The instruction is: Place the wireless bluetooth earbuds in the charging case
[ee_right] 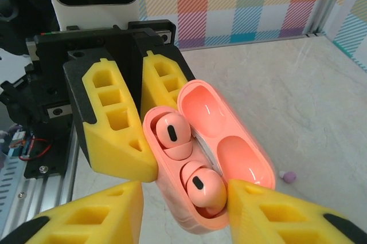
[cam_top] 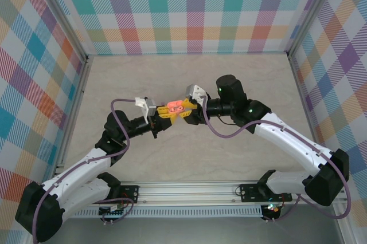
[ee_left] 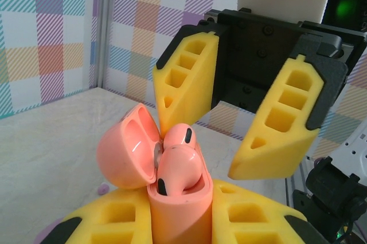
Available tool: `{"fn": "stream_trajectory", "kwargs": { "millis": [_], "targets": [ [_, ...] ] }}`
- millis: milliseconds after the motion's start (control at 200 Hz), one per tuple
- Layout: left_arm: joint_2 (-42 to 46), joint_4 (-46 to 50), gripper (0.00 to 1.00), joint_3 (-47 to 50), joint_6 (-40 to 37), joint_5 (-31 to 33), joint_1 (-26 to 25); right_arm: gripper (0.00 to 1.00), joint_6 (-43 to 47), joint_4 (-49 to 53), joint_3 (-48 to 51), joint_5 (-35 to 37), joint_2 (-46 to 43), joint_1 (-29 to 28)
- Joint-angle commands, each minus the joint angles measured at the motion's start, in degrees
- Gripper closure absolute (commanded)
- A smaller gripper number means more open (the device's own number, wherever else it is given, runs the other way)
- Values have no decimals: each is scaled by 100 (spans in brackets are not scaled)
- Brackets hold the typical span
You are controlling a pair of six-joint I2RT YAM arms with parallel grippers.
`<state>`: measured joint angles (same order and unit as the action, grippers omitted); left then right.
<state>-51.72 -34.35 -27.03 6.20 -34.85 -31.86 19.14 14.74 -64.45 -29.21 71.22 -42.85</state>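
left gripper (cam_top: pixel 162 114): clamps salmon-orange plastic charging case (ee_right: pixel 225 141), lid open
inside: two rounded salmon-orange earbuds (ee_right: pixel 171 132), seated
right gripper (cam_top: pixel 187 113): jaws wide, flanking case

place: robot lab cell | signs: checkered walls (cam_top: pixel 189 9), aluminium mounting rail (cam_top: pixel 189 189)

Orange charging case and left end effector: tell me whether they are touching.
Touching. The left wrist view shows the orange charging case clamped between the left end effector's yellow fingers, with no gap on either side.
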Motion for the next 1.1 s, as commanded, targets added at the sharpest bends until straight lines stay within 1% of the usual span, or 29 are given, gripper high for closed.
{"fn": "stream_trajectory", "kwargs": {
  "millis": [0,90,195,315,425,505,570,645,655,770,925,1095],
  "targets": [
    [92,-369,100,-183,-101,114,-31,53,-62,252,-200,-234,11,-73],
    [104,-358,100,-178,-125,127,-31,50,-33,326,-253,-216,-20,-72],
    [104,-353,100,-167,-141,137,-31,48,-40,302,-308,-114,-122,-73],
    [119,-327,100,-150,-158,128,-31,46,-264,438,-577,74,-188,-25],
    [125,-211,100,-198,-227,50,-31,46,-499,775,-1017,44,-120,156],
    [112,-53,100,-289,-327,-68,-39,46,-824,777,-1227,-216,-63,504],
    [120,-57,100,-304,-361,-109,-49,46,-1162,721,-1406,-486,78,906],
    [132,-60,100,-320,-397,-142,-53,47,-1298,879,-1668,-453,343,1149],
    [133,-56,100,-325,-399,-148,-56,47,-1437,927,-1718,-436,387,1165],
    [117,56,100,-444,-518,-227,-58,48,-1685,1242,-2103,-340,910,1183],
    [-20,187,100,-710,-673,-482,-66,51,-2306,796,-2105,-398,1456,1183],
    [-101,388,100,-899,-858,-583,-66,56,-2867,903,-2360,-900,1997,1145]
  ]
}}
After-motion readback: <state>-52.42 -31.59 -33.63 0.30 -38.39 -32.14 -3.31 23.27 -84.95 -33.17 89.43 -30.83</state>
